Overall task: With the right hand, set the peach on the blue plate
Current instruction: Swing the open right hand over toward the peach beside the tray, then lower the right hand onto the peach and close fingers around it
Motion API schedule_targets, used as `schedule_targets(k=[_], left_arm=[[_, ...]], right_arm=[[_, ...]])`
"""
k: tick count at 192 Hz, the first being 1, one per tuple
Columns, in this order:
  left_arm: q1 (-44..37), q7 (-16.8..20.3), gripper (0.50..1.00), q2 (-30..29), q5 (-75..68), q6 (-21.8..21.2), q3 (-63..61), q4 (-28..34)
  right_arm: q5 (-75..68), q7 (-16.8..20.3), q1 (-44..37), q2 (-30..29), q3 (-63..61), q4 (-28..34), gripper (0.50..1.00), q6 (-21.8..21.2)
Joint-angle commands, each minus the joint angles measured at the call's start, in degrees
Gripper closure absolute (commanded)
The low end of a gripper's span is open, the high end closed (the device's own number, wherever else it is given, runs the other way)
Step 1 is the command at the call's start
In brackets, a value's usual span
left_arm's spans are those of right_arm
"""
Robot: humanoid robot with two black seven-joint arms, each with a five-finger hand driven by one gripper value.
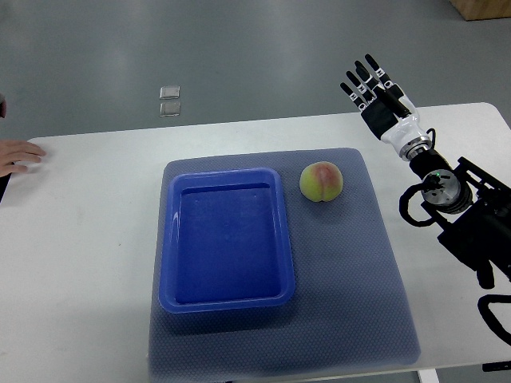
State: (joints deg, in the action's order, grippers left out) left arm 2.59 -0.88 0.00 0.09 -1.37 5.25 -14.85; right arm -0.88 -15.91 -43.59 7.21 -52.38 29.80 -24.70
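Right hand (375, 89): black jointed fingers extended straight and empty, raised beyond the table's far edge.
Peach (322, 182): round, fuzzy yellow-green with a red blush, on the grey textured mat (359, 279), just beside the plate.
Blue plate (226, 239): glossy rectangular plastic tray.
Person's hand (17, 155): flat on the white table (88, 263).

Peach (322, 182) on mat (351, 271), just right of tray (170, 239); right hand (382, 100) apparently beyond the far-right corner.

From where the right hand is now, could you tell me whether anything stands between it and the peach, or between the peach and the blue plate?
Nothing visible does. The right hand is raised, open, beyond the peach; only mat separates peach from blue plate.
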Motion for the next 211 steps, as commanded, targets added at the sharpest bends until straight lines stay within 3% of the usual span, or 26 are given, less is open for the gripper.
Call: schedule_targets(k=[1,79,97,98,143,153,154,165,166,189,211], left_arm=[[-0.04,0.0,0.5,0.0,0.0,-0.13,0.02,0.0],[0.05,0.0,0.5,0.0,0.0,-0.21,0.02,-0.09],[0.05,0.0,0.5,0.0,0.0,-0.21,-0.06,-0.09],[0.05,0.0,0.5,0.0,0.0,-0.21,0.02,-0.09],[0.84,0.0,0.5,0.0,0.0,0.49,-0.06,-0.61],[0.84,0.0,0.5,0.0,0.0,0.49,-0.06,-0.61],[0.84,-0.09,0.5,0.0,0.0,0.49,-0.06,-0.7],[0.84,0.0,0.5,0.0,0.0,0.49,-0.06,-0.7],[0.93,0.0,0.5,0.0,0.0,0.49,-0.06,-0.7],[0.93,0.0,0.5,0.0,0.0,0.4,-0.15,-0.7],[0.93,0.0,0.5,0.0,0.0,0.58,-0.15,-0.7]], right_arm=[[0.0,0.0,0.0,0.08,0.0,0.0,0.566,0.0],[3.34,0.17,-1.85,0.61,1.49,0.61,0.566,-0.88],[10.72,0.35,-4.04,2.72,2.11,0.7,0.566,-1.14],[16.73,0.35,-5.78,3.85,3.59,0.7,0.566,-1.4],[52.37,0.79,-14.94,10.1,19.68,3.95,0.566,-4.57],[52.38,0.79,-14.94,10.1,19.69,3.95,0.566,-4.57],[58.65,1.23,-17.64,11.93,24.3,5.78,0.566,-6.22],[60.91,1.67,-18.9,12.65,26.45,6.5,0.566,-7.12],[64.21,3.5,-21.86,14.39,31.24,8.42,0.566,-10.16],[64.86,11.15,-29.09,18.45,39.46,14.94,0.568,-10.3],[65.74,13.53,-30.76,17.57,41.04,16.35,0.568,-10.3]])
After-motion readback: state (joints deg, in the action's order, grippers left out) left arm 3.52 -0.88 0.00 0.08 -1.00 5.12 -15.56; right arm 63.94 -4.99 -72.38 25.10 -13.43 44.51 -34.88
